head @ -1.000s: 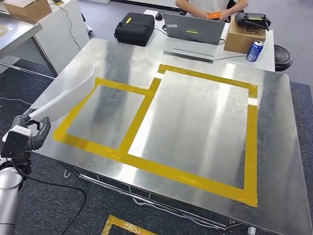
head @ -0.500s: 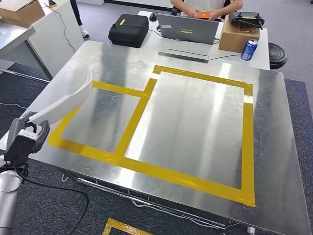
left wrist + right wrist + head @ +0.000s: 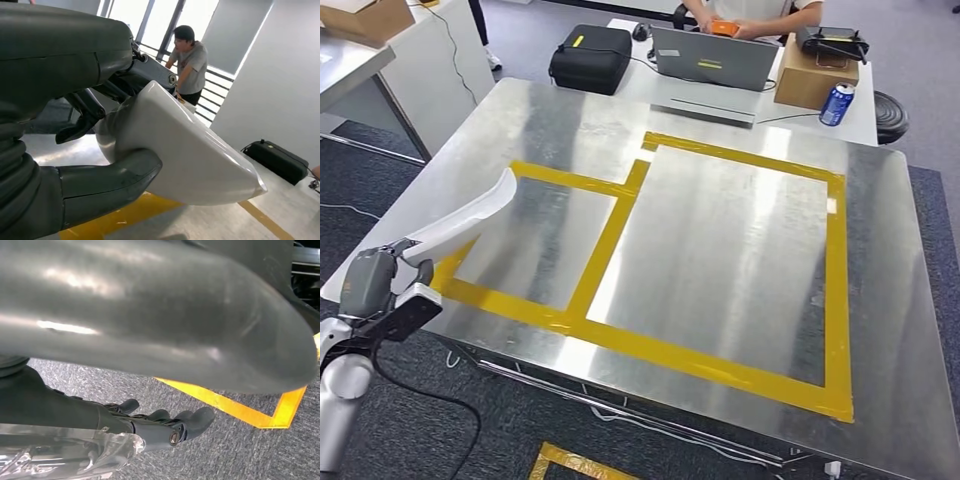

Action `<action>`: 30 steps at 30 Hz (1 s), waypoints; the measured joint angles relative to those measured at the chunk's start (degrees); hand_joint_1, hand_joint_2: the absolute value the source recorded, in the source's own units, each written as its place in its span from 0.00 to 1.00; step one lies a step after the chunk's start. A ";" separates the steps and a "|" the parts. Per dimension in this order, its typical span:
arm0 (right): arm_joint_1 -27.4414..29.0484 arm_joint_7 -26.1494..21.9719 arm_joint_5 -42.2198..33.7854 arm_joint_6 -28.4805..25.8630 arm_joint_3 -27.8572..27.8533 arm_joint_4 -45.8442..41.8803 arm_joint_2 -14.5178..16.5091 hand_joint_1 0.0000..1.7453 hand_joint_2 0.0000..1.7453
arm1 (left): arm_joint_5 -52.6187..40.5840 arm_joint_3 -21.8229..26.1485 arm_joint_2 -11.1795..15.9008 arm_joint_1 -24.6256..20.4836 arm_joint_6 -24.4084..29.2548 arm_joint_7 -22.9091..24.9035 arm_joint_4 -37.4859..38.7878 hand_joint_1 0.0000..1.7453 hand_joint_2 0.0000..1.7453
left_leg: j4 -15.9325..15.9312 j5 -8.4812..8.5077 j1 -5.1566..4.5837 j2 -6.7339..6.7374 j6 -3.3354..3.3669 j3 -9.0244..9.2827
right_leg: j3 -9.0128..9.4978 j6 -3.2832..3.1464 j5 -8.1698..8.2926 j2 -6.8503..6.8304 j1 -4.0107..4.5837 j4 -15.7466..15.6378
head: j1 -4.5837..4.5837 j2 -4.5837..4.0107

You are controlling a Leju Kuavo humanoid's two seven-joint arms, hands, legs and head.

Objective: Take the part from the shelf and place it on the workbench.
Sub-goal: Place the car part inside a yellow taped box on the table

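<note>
White curved plastic part (image 3: pixel 463 222), smooth and shell-like, juts over the near left corner of the shiny metal workbench (image 3: pixel 712 250), above the yellow tape outline (image 3: pixel 607 250) marking rectangles on it. The grey left hand (image 3: pixel 384 285) grips its near end. From the left wrist camera, the thick thumb (image 3: pixel 109 185) presses one face while dark fingers (image 3: pixel 81 122) curl on the other, and a person (image 3: pixel 187 65) stands beyond. The right wrist camera shows the right hand (image 3: pixel 166 427) above grey carpet, fingers lying together, holding nothing.
</note>
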 joint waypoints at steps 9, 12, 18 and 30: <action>-0.23 0.33 0.00 0.75 0.54 0.00 0.00 0.00 0.00 | -13.48 -6.10 -0.76 0.12 2.57 -0.74 1.73 1.00 1.00 | -0.15 0.06 0.06 0.00 -0.12 -0.02 | -0.28 0.07 -0.13 0.02 0.08 0.16 | -0.02 0.00; -0.28 0.33 0.00 1.05 0.95 -0.01 0.00 0.00 0.00 | -16.20 -9.22 -1.66 -1.25 1.90 -0.16 3.73 1.00 1.00 | -0.15 0.10 0.06 0.00 -0.16 -0.03 | -0.30 0.07 -0.13 0.01 0.08 0.23 | -0.01 0.00; -0.33 0.61 0.00 1.23 1.51 -0.03 0.00 0.00 0.00 | -17.75 -14.91 -3.70 -4.49 0.48 -0.03 7.38 1.00 1.00 | -0.15 0.12 0.06 0.00 -0.17 -0.03 | -0.30 0.00 -0.08 0.01 0.08 0.27 | -0.01 0.00; -0.33 0.66 0.00 1.40 1.61 -0.04 0.00 0.00 0.00 | -18.43 -18.88 -5.60 -7.12 -0.31 0.45 10.91 1.00 1.00 | -0.15 0.12 0.06 0.00 -0.18 -0.03 | -0.36 -0.02 -0.10 0.02 0.08 0.37 | -0.01 0.00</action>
